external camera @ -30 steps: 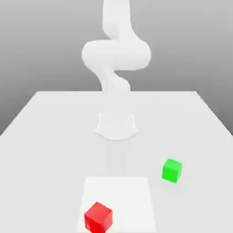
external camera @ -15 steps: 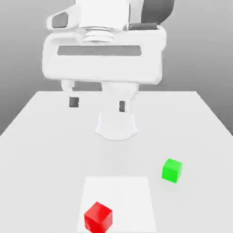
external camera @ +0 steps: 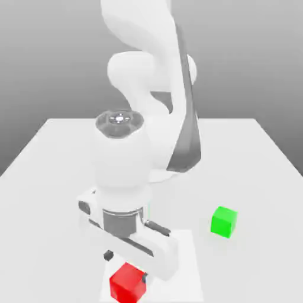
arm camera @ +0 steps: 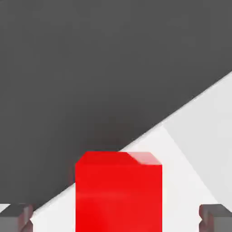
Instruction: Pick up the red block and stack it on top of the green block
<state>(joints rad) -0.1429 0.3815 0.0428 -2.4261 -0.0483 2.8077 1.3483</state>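
In the exterior view the white arm bends down over the near part of the white table, with its gripper pointing downward just above the red block. The red block sits on a brighter square patch of the table near the front edge. One dark fingertip shows toward the exterior view's left of the block and apart from it; the fingers are spread wide and grasp nothing. The green block rests on the table well apart from the red one, toward the exterior view's right and farther back. No writing or brand mark can be read on the arm, the blocks or the table. In the hand view the red block stands between the two dark fingertips, with clear gaps on both sides, resting on the pale patch.
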